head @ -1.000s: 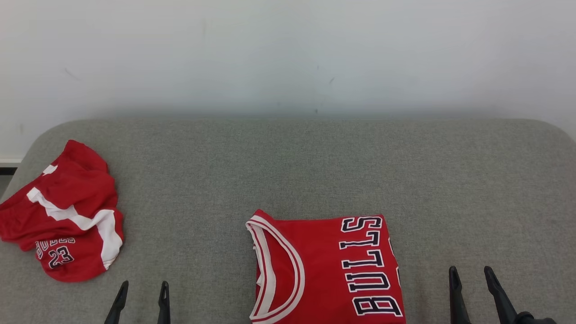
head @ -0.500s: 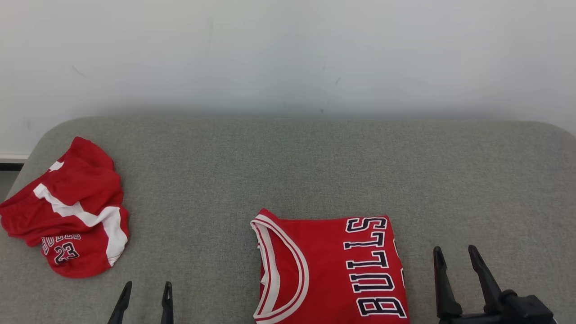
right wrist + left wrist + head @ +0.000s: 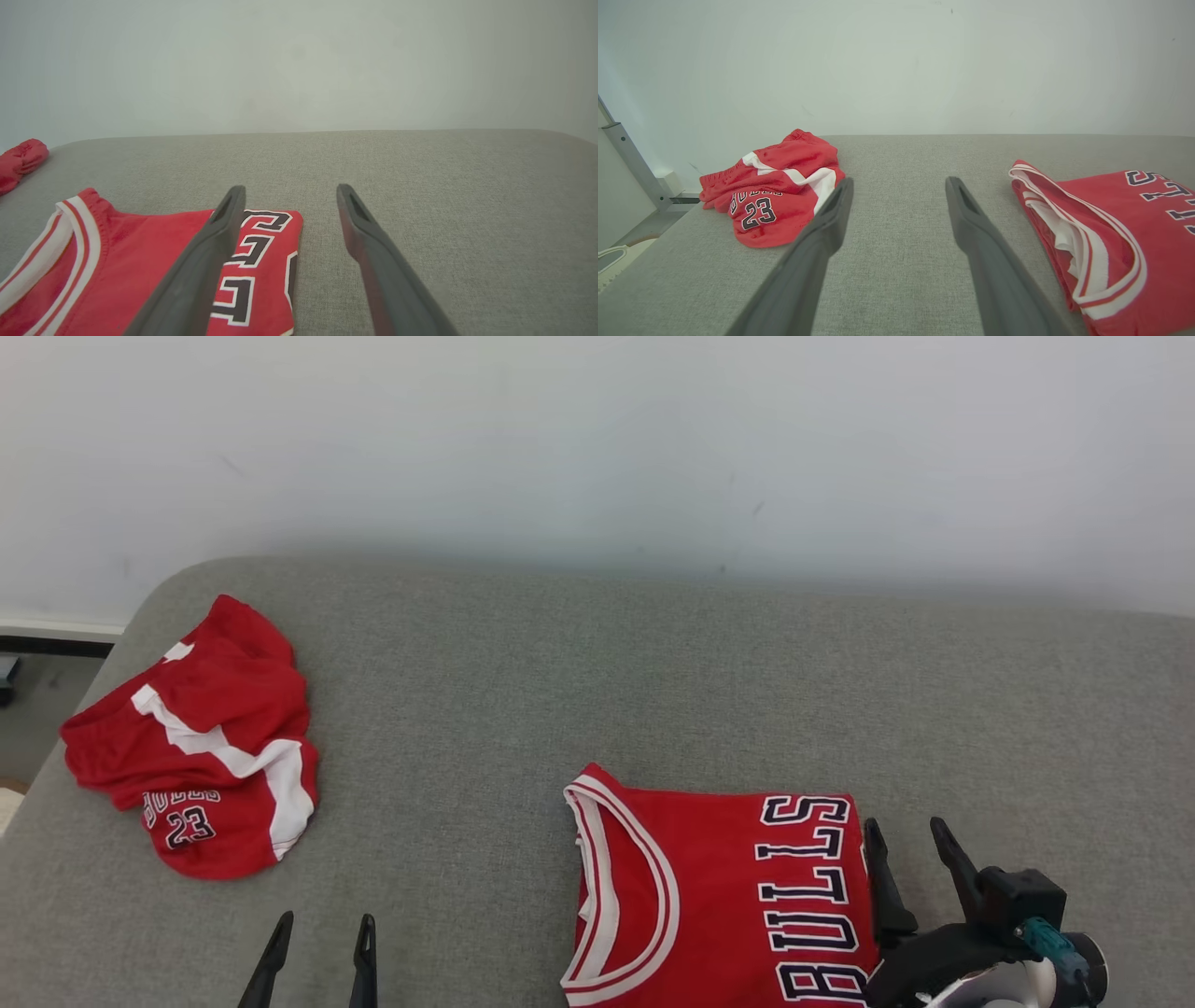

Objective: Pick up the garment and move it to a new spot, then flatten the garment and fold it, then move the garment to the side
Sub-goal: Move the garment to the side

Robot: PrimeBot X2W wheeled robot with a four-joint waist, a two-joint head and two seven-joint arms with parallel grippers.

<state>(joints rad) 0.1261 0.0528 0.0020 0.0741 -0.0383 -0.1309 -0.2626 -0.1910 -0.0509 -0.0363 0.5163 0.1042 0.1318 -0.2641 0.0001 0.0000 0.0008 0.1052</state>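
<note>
Folded red white-trimmed jersey point(image 3: 709, 896) lettered "BULLS" at near edge of grey fabric surface point(image 3: 597, 691), right pincer point(image 3: 904, 823) spread astride its right edge, left pincer point(image 3: 326, 918) spread, empty, crumpled red-and-white shorts point(image 3: 201, 747) marked "23" near left edge

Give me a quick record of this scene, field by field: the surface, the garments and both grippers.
surface: grey fabric pad
jersey: red, BULLS lettering, folded, lying flat near the front edge
shorts: red with white stripe, numbered 23, crumpled, far left, apart from the jersey
left gripper: open, holding nothing, over bare surface
right gripper: open, holding nothing, straddling the jersey's right edge
</note>
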